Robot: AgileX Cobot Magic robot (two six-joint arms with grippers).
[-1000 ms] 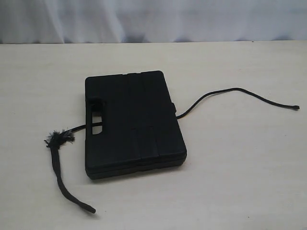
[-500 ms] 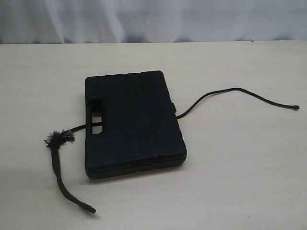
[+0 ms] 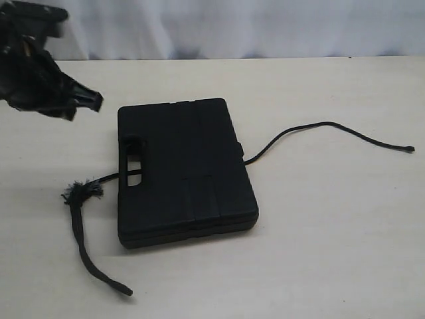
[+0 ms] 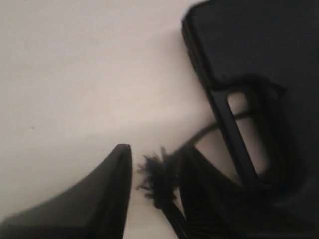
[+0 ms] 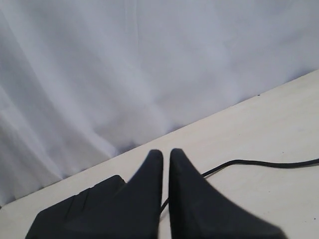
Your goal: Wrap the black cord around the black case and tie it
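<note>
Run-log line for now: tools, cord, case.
left tool: open, empty | right tool: shut, empty | cord: under case, untied | case: flat on table

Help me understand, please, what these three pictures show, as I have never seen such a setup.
This is a robot with two arms at a pale table. The wide picture comes from a camera off the arms; the other two come from cameras on each wrist, looking forward past the jaws. On the table lies a flat black case, and a black cord appears to pass beneath it, one end frayed into a tuft. The left gripper, upper left in the wide picture, is open above the table; its wrist view shows the tuft beyond its fingers. The right gripper is shut and outside the wide picture. Nothing is held.
</note>
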